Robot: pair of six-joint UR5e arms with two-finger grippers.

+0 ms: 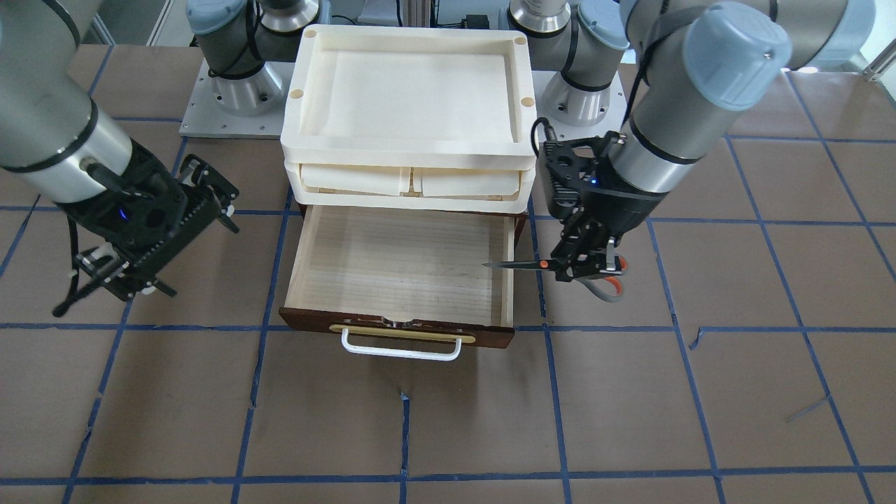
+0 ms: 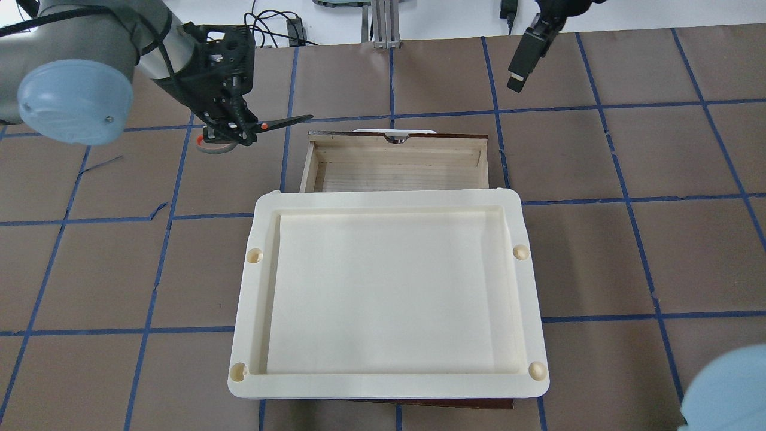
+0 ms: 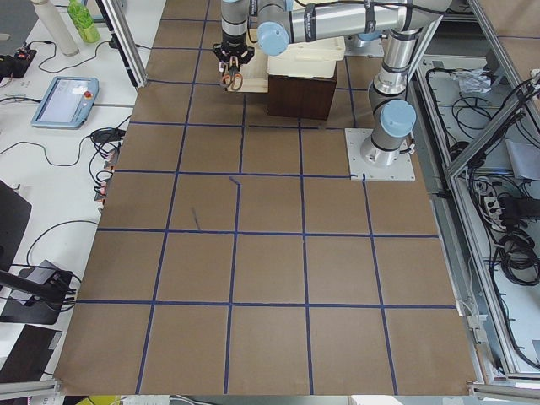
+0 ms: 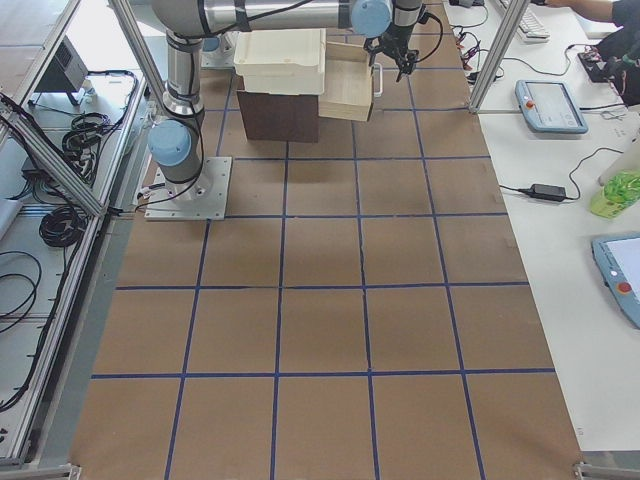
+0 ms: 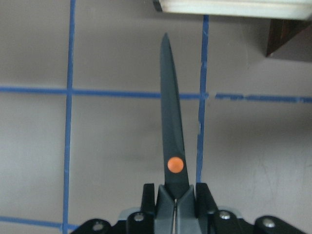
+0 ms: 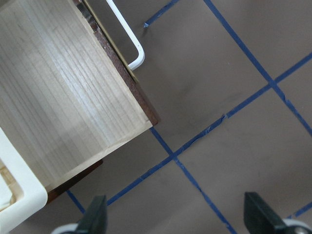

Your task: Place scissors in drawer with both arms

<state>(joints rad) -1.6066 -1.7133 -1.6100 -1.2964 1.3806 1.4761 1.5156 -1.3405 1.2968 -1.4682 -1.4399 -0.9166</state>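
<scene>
Left pincer (image 1: pixel 584 269) clamps one scissors (image 1: pixel 533 264); right pincer (image 6: pixel 176 219) apart; one drawer (image 1: pixel 399 262) open.

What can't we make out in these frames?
Scissors handle loops: left wrist view, hidden behind left claw.
Drawer rear: overhead view, covered by cream trays.
Right claw: right wrist view, bottom edge cuts all but fingertips.
Scissors in both side views: too small to resolve.

Drawer (image 1: pixel 402 262) open on top beside left tool (image 1: pixel 584 269), side wall (image 1: pixel 509 269) between; tray stack (image 1: pixel 409 150) covers drawer's rear part.
</scene>
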